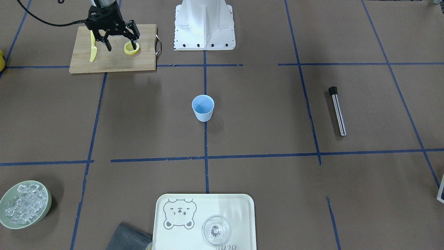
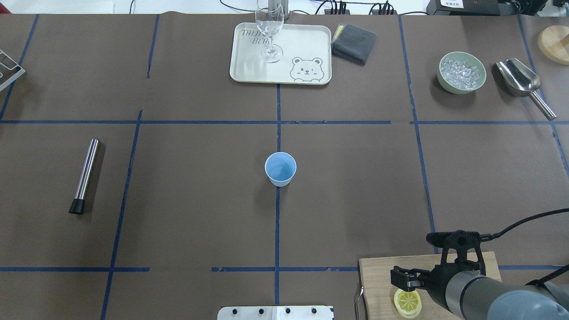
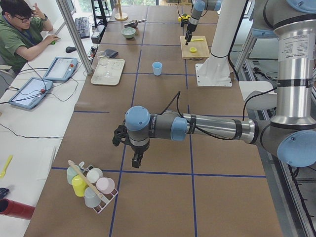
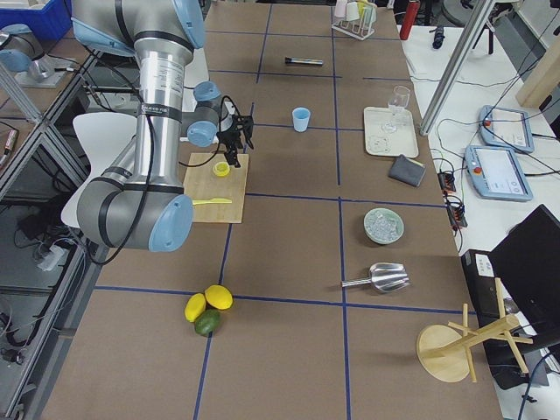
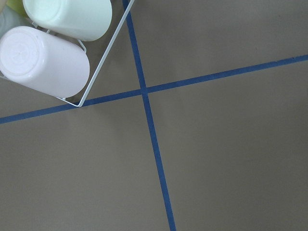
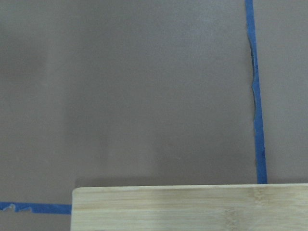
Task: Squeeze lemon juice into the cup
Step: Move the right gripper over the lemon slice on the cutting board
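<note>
Lemon slice (image 1: 131,49) is lying flat on the wooden cutting board (image 1: 114,60). The right fingers (image 1: 121,46) are spread wide apart right over it, gripping nothing. One fingertip hovers above the slice's top edge and isn't touching. The other tip hangs over bare board, between the slice and a yellow plastic knife (image 1: 93,48) that lies just past that tip. So the slice is under one tip, not in the gap between the two.

Light-blue cup (image 1: 203,108) stands upright in the middle of the worktop (image 1: 263,114), well apart from the right fingers and out toward the operators' side. Nothing visible inside it from above.

Left fingers (image 3: 129,150) only show up in the side view, hanging over bare worktop way down at the other end, near a wire rack of pastel cups (image 3: 91,185). They're wide apart. The left wrist camera just catches a corner of that rack and some blue tape lines.

Far out from both sets of fingers:
- a steel tube with a black cap (image 1: 337,111)
- a pale tray (image 1: 239,208) with a bear print, carrying a clear stemmed glass (image 1: 215,230)
- a grey cloth (image 1: 128,238) just beside the tray
- a green bowl of ice (image 1: 24,205)
</note>
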